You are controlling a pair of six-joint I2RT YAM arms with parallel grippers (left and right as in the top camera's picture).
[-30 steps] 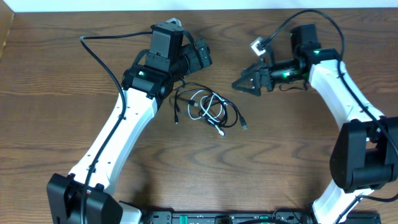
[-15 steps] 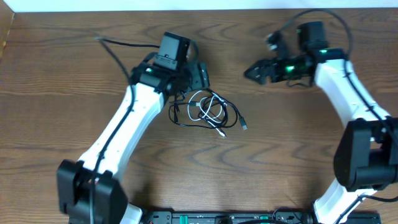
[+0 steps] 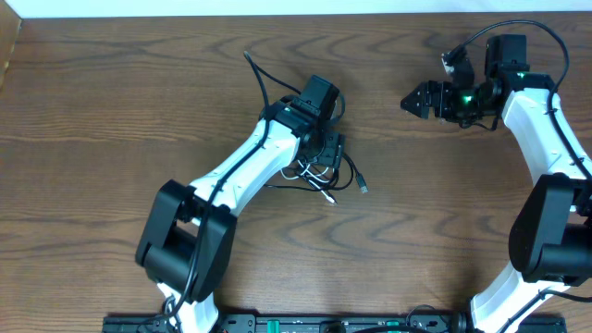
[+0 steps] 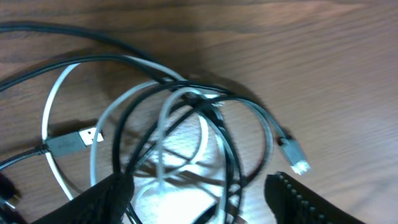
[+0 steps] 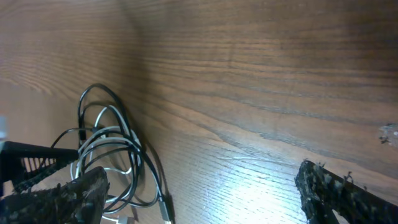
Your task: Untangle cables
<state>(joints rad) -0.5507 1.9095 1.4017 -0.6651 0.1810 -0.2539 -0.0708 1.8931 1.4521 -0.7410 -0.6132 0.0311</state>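
The cables lie in one tangle at the table's middle: a black cable (image 3: 350,172) and a white cable (image 3: 326,192) looped through each other. My left gripper (image 3: 325,163) hangs right over the tangle and hides much of it from above. In the left wrist view the white cable (image 4: 53,106) and black cable (image 4: 227,155) cross between the two fingers of my left gripper (image 4: 202,205), whose jaws stand apart astride the loops. My right gripper (image 3: 412,100) is open, off to the upper right, well apart from the tangle. The right wrist view shows the cables (image 5: 112,155) at left and bare wood between its fingers (image 5: 336,193).
A thick black robot wire (image 3: 254,69) arcs behind my left arm. Another such wire (image 3: 518,28) loops over my right arm. A USB plug (image 4: 68,142) and a small light plug (image 4: 293,154) stick out of the tangle. The table's far edge (image 3: 185,16) runs along the top.
My left arm has swung right and down onto the tangle, and its jaws have narrowed somewhat. My right arm has drawn back to the right, away from the cables.
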